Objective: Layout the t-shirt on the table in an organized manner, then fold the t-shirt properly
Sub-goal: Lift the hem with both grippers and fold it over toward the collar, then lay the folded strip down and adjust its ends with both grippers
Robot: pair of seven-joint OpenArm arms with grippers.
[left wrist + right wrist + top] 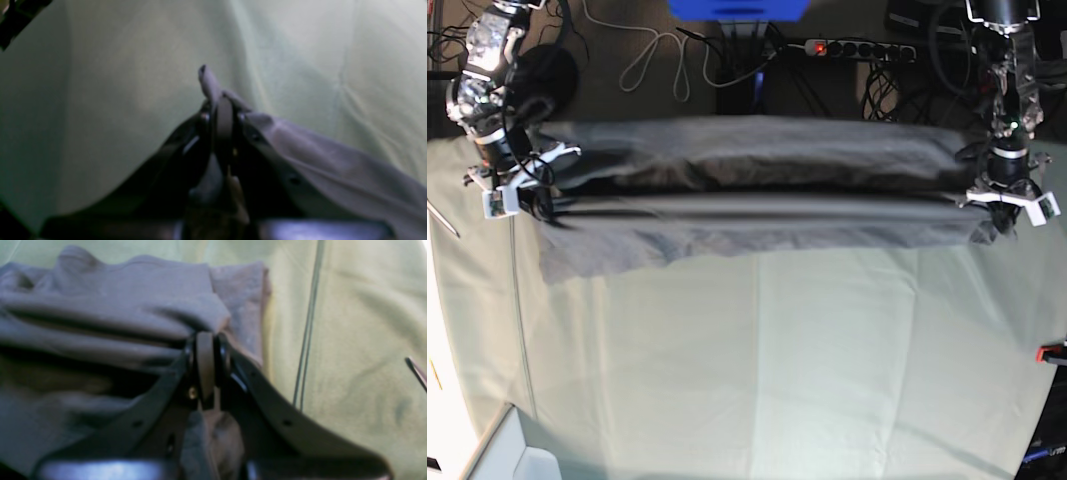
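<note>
Both wrist views are blurring — no label or writing is showing. The t-shirt [757,190] is stretching across the table's [757,360] far edge, left pincer [223,110] and right pincer [205,350] each pinching an end.

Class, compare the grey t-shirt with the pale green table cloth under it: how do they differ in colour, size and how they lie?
Colour: the t-shirt is medium grey; the table cloth is pale mint green.
Size: the t-shirt covers only a band along the far edge; the table cloth fills nearly the whole base view.
Pose: the t-shirt is stretched taut between the left gripper and right gripper; the table cloth lies flat.
Both are plain fabric.
</note>
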